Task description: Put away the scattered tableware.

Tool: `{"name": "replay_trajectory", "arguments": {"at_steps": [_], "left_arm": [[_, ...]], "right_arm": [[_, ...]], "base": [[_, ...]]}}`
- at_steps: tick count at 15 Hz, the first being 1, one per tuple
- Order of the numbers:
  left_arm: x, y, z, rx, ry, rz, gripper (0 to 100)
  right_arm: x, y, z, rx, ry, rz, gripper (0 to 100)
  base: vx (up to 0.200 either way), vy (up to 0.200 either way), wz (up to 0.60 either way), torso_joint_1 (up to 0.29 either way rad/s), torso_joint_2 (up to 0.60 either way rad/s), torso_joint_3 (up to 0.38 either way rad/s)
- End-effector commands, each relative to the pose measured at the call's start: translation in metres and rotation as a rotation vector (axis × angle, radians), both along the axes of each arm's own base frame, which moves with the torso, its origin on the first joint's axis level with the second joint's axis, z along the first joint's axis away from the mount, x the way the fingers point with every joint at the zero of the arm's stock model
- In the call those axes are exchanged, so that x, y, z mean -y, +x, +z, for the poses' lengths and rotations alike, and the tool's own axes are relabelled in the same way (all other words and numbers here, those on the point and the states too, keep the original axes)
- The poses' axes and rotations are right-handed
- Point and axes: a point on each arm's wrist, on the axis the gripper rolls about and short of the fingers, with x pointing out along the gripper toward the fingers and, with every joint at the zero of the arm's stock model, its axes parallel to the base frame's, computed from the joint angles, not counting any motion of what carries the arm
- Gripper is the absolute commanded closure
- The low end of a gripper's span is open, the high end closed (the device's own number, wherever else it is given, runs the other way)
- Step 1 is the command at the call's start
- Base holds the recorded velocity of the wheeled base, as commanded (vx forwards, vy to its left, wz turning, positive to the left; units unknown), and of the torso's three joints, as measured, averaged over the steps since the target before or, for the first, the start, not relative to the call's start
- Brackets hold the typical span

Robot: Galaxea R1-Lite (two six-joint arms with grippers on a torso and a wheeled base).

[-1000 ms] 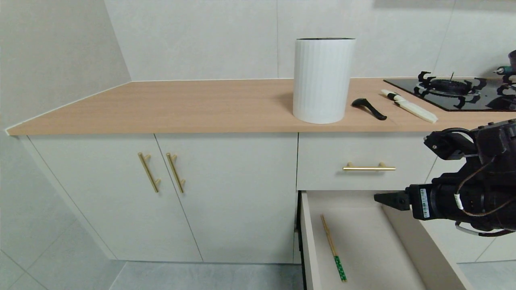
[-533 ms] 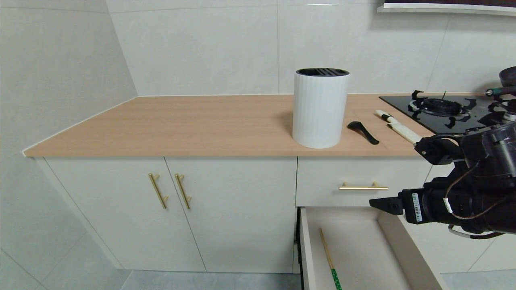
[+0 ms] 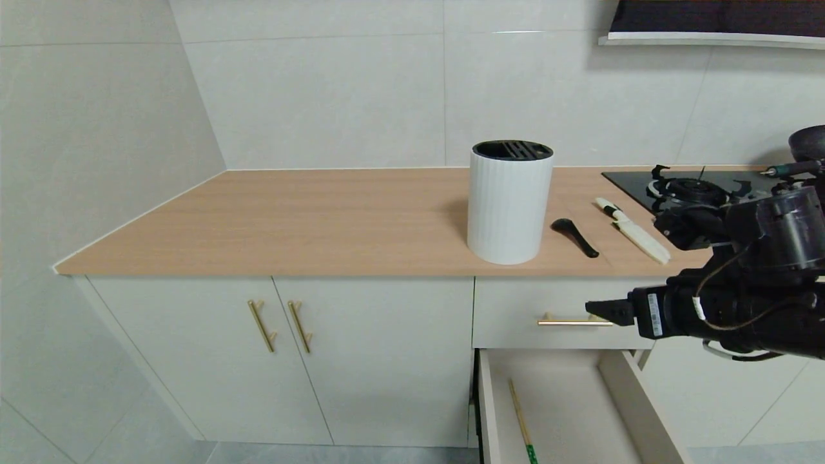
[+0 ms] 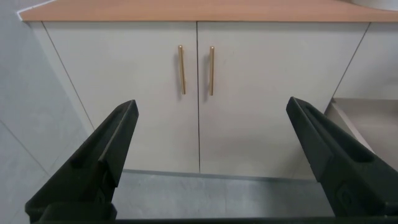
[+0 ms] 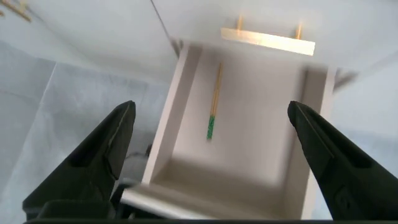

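Hovering spread and empty, like the left gripper (image 4: 211,112), the right gripper (image 5: 210,115) is overlooking the drawer (image 5: 168,118), presumably open for tableware beyond the chopsticks (image 5: 213,102).

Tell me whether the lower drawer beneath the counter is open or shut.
Open. The lower drawer is pulled out, its inside exposed, with chopsticks lying on its floor. The upper drawer sits flush.

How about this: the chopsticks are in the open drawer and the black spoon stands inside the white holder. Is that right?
Not quite. The head view shows the black spoon lying on the countertop beside the white holder, not standing inside it. The chopsticks are in the open drawer, as you said.
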Motion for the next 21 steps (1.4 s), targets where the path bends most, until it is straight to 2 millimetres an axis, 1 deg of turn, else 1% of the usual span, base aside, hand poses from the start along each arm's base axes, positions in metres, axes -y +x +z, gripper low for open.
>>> {"name": "replay_trajectory", "arguments": {"at_steps": [1,2,4,5,6,7,9,11,12,14,20,21], "left_arm": [[0.0,0.0,0.0,0.001,-0.001,0.0,0],[0.0,0.0,0.0,0.001,-0.001,0.002,0],[0.0,0.0,0.0,0.001,-0.001,0.002,0],[0.0,0.0,0.0,0.001,-0.001,0.002,0],[0.0,0.0,0.0,0.001,-0.001,0.002,0],[0.0,0.0,0.0,0.001,-0.001,0.0,0],[0.0,0.0,0.0,0.002,-0.001,0.002,0],[0.0,0.0,0.0,0.001,-0.001,0.0,0],[0.0,0.0,0.0,0.001,-0.001,0.002,0],[0.0,0.0,0.0,0.001,-0.001,0.002,0],[0.0,0.0,0.0,0.002,-0.001,0.0,0],[0.0,0.0,0.0,0.001,-0.001,0.002,0]], "right_arm": [[0.012,0.04,-0.007,0.065,-0.037,-0.042,0],[0.018,0.066,-0.005,0.125,-0.042,-0.071,0],[0.022,0.101,-0.002,0.163,-0.058,-0.085,0],[0.021,0.119,-0.006,0.171,-0.06,-0.059,0],[0.021,0.125,-0.007,0.175,-0.06,-0.05,0],[0.021,0.151,-0.015,0.181,-0.065,-0.029,0],[0.022,0.169,-0.023,0.185,-0.069,-0.022,0],[0.027,0.187,-0.04,0.171,-0.049,0.005,0],[0.027,0.189,-0.042,0.172,-0.048,0.005,0],[0.03,0.196,-0.052,0.172,-0.049,-0.004,0],[0.036,0.207,-0.056,0.187,-0.045,-0.027,0],[0.036,0.209,-0.059,0.183,-0.046,-0.028,0]], "base": [[0.0,0.0,0.0,0.022,-0.05,-0.036],[0.0,0.0,0.0,0.0,0.0,0.0],[0.0,0.0,0.0,0.0,0.0,0.0],[0.0,0.0,0.0,0.0,0.0,0.0],[0.0,0.0,0.0,0.0,0.0,0.0],[0.0,0.0,0.0,0.0,0.0,0.0],[0.0,0.0,0.0,0.0,0.0,0.0],[0.0,0.0,0.0,0.0,0.0,0.0],[0.0,0.0,0.0,0.0,0.0,0.0],[0.0,0.0,0.0,0.0,0.0,0.0],[0.0,0.0,0.0,0.0,0.0,0.0],[0.0,0.0,0.0,0.0,0.0,0.0]]}}
